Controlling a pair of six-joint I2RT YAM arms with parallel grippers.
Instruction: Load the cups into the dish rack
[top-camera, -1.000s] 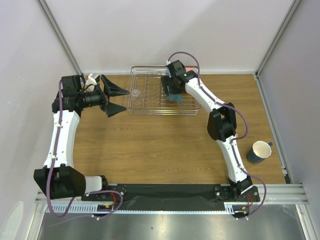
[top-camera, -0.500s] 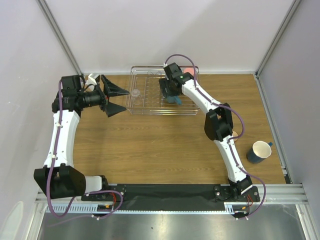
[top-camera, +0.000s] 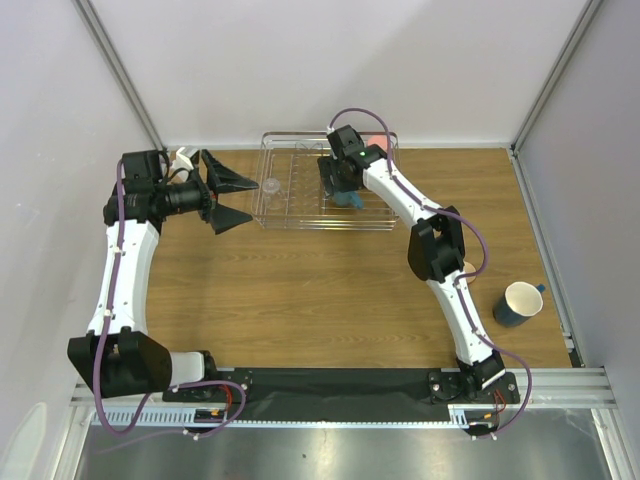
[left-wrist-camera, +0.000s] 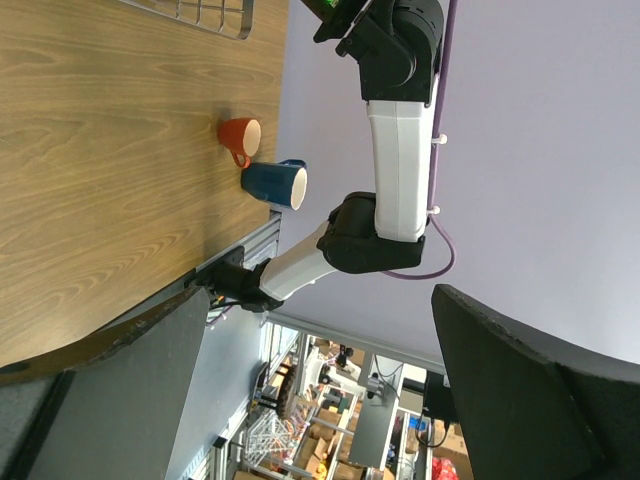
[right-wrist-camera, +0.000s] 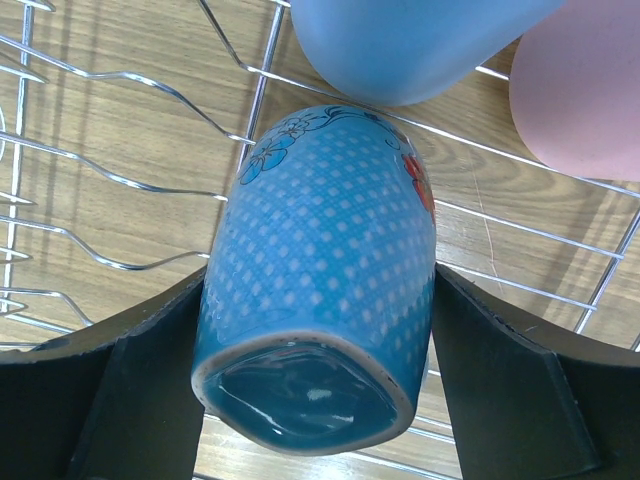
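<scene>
In the last second my right end effector has shifted a little to its left, deeper over the rack; in the last half it has not moved. It pinches the dotted cup by both sides, base toward the wrist, mouth close to the wires. Whether the cup rests on them I cannot tell. Just beyond it lie the light blue tumbler and, more right, the pink tumbler. I judge that release comes next. My left end effector is spread, empty and unmoved. The mug and the orange cup wait on the surface, far from both.
</scene>
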